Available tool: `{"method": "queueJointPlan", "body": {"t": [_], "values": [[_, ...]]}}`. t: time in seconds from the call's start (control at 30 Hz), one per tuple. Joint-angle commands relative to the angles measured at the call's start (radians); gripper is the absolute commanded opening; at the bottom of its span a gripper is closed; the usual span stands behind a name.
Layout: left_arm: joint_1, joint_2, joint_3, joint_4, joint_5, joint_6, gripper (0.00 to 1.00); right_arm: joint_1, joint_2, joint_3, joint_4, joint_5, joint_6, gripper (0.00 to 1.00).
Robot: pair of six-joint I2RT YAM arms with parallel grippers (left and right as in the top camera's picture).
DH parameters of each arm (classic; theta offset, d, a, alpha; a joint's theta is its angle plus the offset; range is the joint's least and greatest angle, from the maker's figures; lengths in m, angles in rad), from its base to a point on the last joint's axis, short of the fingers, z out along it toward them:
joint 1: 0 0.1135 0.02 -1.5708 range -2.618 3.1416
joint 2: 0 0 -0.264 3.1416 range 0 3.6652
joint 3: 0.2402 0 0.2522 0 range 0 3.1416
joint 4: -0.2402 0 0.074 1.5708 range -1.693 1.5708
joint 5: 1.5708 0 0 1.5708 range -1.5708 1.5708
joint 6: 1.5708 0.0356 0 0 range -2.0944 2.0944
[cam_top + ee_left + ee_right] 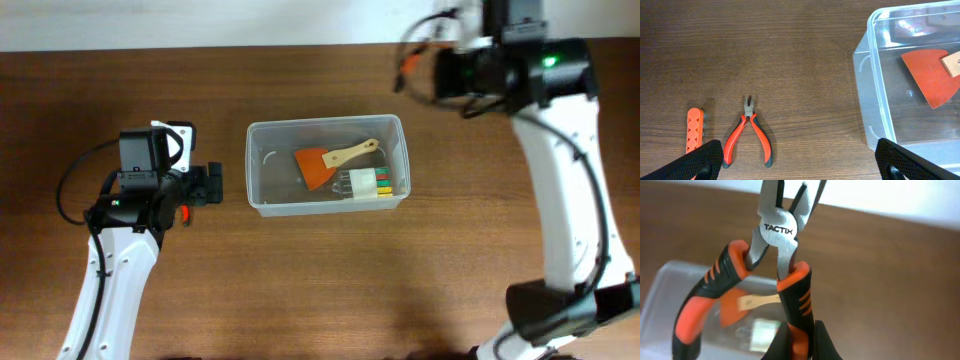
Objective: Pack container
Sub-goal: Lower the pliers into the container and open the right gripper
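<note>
From above, the container (256,168) sits in the middle of the brown counter (450,290). An orange scraper (318,168) with a wooden handle and a little set of colored bits (368,185) lie inside it. The left tool (213,183) is just beside the container's left wall. The right tool (420,60) is up past the far right corner, not over the tub yet. From the left wrist, the left tool's two fingers (695,162) are spread wide and hold nothing. On the counter in front of them lie the small pliers (747,136) and an orange bar (694,131) with holes in it. Both are well apart from the container. From the right wrist, the right tool pinches one handle of the big pliers (776,245), which stand nose up. The container looks blurry, lower down and to the left. I think the step now is carrying the big pliers to the tub. Next, the right tool must move over the open top, go lower, and let go so they land beside the scraper.
</note>
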Motion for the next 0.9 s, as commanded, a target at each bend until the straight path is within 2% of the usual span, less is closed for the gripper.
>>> {"method": "queueJointPlan", "body": {"t": [0.0,0.13,0.2,0.3,0.6,0.87], "values": [[0.001,0.006,0.022,0.002,-0.007,-0.002,0.99,0.142,0.044,-0.01,-0.005,-0.013,-0.291,0.04],[0.001,0.006,0.022,0.002,-0.007,-0.002,0.99,0.259,0.103,-0.034,0.0,-0.015,-0.599,0.04],[0.001,0.006,0.022,0.002,-0.007,-0.002,0.99,0.312,0.171,-0.056,0.004,-0.015,-0.839,0.04],[0.001,0.006,0.022,0.002,-0.007,-0.002,0.99,0.336,0.261,-0.062,0.007,-0.015,-1.024,0.04],[0.001,0.006,0.022,0.002,-0.007,-0.002,0.99,0.343,0.491,-0.062,0.095,-0.016,-1.163,0.04],[0.001,0.006,0.022,0.002,-0.007,-0.002,0.99,0.373,0.55,-0.061,0.099,-0.008,-1.203,0.06]]}}
